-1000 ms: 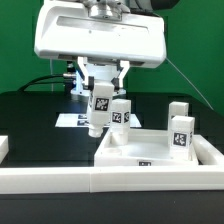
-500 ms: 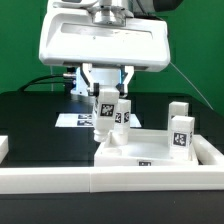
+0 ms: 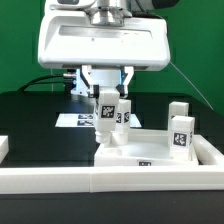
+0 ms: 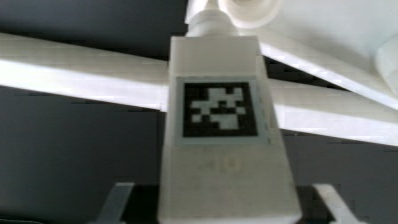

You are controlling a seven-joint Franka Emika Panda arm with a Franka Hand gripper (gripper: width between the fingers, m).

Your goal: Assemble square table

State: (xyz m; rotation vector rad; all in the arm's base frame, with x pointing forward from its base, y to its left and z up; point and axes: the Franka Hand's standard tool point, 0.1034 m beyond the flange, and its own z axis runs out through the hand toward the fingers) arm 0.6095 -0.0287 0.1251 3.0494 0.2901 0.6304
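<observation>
A green wall (image 3: 195, 45) fills the backdrop behind a black table (image 3: 40, 120). White rails (image 3: 60, 178) run along the table's near edge and up the exterior view's right side, and the marker board (image 3: 72, 120) lies flat farther back. The light is even and bright, with soft shadows.

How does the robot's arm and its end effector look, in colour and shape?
In the exterior view the arm ends in a wide, boxy white housing with rounded corners and a dark part on top. The end effector below it is white with dark fingers. A thin grey cable runs down behind, on the exterior view's right.
</observation>
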